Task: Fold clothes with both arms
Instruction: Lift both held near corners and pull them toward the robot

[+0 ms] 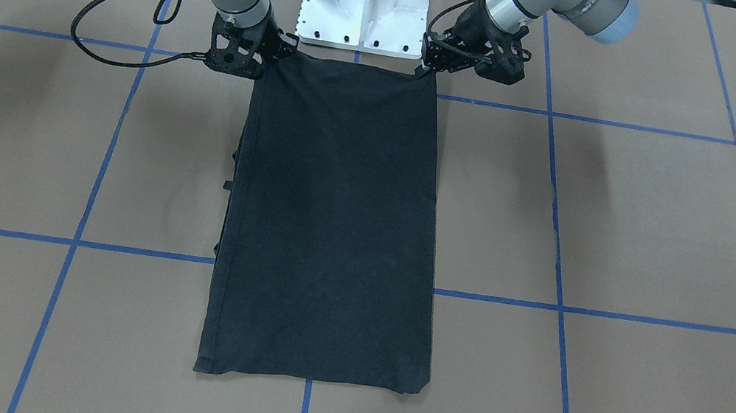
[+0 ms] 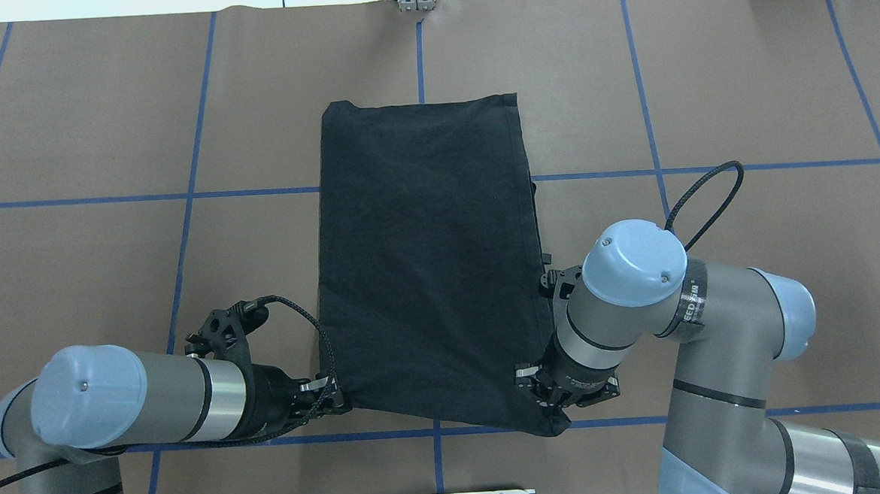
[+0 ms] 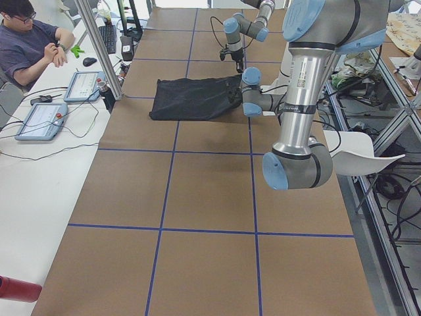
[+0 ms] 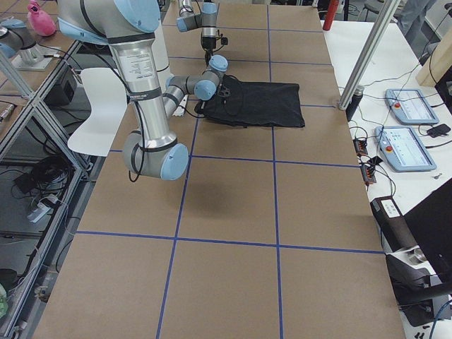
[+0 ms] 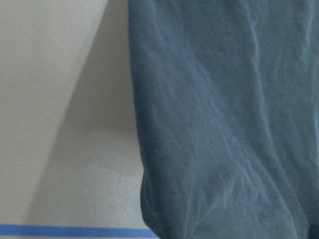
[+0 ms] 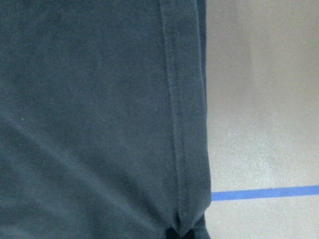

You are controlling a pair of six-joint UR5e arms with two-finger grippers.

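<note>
the shirt [image 2: 429,262] is laid flat on the table [image 2: 71,259] but for its lifted near end, folded into a long strip. its two near corners are pinched tight, one by the left jaws, one by the right jaws.

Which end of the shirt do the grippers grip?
The shirt end beside the base plate: the left gripper and right gripper pinch its two corners; the far end lies flat, untouched.

I see a white base plate [image 1: 398,25] behind and between the jaws, blue tape lines [image 1: 650,129] crossing the brown table [image 1: 670,235] under them, and a person [image 3: 29,43] and two pendants [image 3: 41,120] far beyond.
</note>
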